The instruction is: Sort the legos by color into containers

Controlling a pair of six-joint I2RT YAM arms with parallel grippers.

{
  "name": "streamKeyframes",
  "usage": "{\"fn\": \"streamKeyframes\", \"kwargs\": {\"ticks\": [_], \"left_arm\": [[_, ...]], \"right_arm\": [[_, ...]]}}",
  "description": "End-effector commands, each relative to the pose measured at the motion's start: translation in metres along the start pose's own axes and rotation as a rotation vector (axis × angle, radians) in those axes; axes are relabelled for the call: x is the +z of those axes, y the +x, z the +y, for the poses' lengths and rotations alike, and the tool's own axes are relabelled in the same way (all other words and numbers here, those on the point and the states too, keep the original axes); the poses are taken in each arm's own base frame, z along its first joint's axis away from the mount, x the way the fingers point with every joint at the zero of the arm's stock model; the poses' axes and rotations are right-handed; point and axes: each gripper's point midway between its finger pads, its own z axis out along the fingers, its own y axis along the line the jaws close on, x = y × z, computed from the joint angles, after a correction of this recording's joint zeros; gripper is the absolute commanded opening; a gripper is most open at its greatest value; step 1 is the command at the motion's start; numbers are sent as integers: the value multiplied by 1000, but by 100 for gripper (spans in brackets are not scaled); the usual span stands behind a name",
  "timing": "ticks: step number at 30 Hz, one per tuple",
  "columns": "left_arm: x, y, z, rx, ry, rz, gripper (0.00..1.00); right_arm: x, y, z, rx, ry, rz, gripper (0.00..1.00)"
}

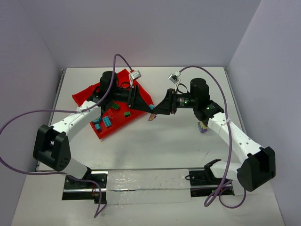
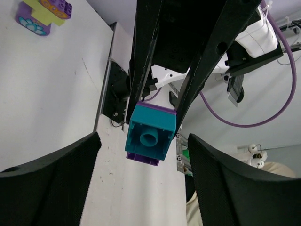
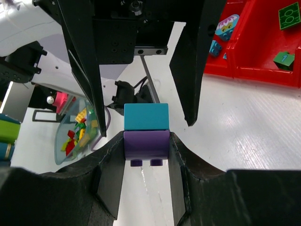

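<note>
A teal brick [image 3: 146, 117] stuck onto a purple brick [image 3: 146, 145] sits mid-frame in both wrist views. In the top view this pair lies near the centre, just off the right corner of the red tray [image 1: 82, 97], over the white table [image 1: 155, 146]. The right gripper [image 3: 146, 143] is pressed onto the purple brick, one finger on each flank. The left gripper [image 2: 143, 139] faces it from the other side with its fingers spread. They flank the teal brick with a gap on each side and do not touch it. In the upper right of the right wrist view, the tray's compartments hold green bricks [image 3: 283, 58]. The top view shows teal bricks [image 1: 107, 121] in a nearer compartment. A purple and yellow-green clump [image 2: 42, 14] lies on the table at the upper left of the left wrist view.
</note>
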Motion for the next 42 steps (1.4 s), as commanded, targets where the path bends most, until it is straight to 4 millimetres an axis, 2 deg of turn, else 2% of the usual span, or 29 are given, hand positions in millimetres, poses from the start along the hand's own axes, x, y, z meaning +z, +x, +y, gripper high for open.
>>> {"fn": "streamKeyframes", "kwargs": {"ticks": [1, 3, 5, 6, 10, 11, 12, 13, 18, 27, 29, 31, 32, 33, 35, 36, 37, 39, 42], "left_arm": [[2, -4, -18, 89, 67, 24, 77], [2, -2, -21, 93, 79, 28, 70], [1, -2, -23, 108, 86, 31, 59], [1, -2, -23, 104, 85, 32, 58], [0, 0, -27, 114, 102, 40, 26], [0, 0, -27, 111, 104, 42, 12], [0, 0, -26, 110, 103, 43, 4], [0, 0, -25, 109, 99, 43, 2], [-6, -5, -21, 104, 68, 8, 0], [-47, -27, 3, 53, -62, -148, 0], [-57, -26, 19, -17, -146, -176, 0], [-75, -24, 40, -67, -269, -228, 0], [-90, -28, 61, -107, -377, -296, 0], [-94, -23, 64, -131, -405, -296, 0], [-125, -10, 101, -233, -652, -370, 0], [-149, -6, 122, -255, -835, -436, 0], [-170, 3, 131, -295, -980, -485, 0], [-196, 16, 139, -336, -1137, -544, 0], [-214, 20, 144, -370, -1241, -599, 0]], "right_arm": [[3, -11, 15, -67, -39, -2, 0], [4, -10, 15, -65, -37, -1, 0], [5, -10, 14, -63, -33, 0, 0], [4, -9, 13, -61, -31, 0, 0], [4, -8, 12, -56, -26, 2, 0], [4, -7, 11, -54, -22, 3, 0], [4, -7, 9, -53, -18, 5, 0], [4, -6, 8, -51, -15, 7, 0], [1, 4, -2, -35, 27, 25, 0], [-10, 7, -32, -8, 176, 9, 0], [-11, 2, -35, -10, 203, -7, 0], [-13, 0, -43, 3, 259, -16, 0], [-14, -2, -49, 4, 295, -29, 0], [-14, -3, -49, 5, 301, -30, 0], [-16, -6, -57, 12, 346, -48, 0], [-16, -7, -59, 17, 356, -51, 0], [-15, -7, -61, 24, 359, -48, 0], [-13, -6, -62, 33, 351, -46, 0], [-11, -7, -65, 41, 352, -50, 0]]}}
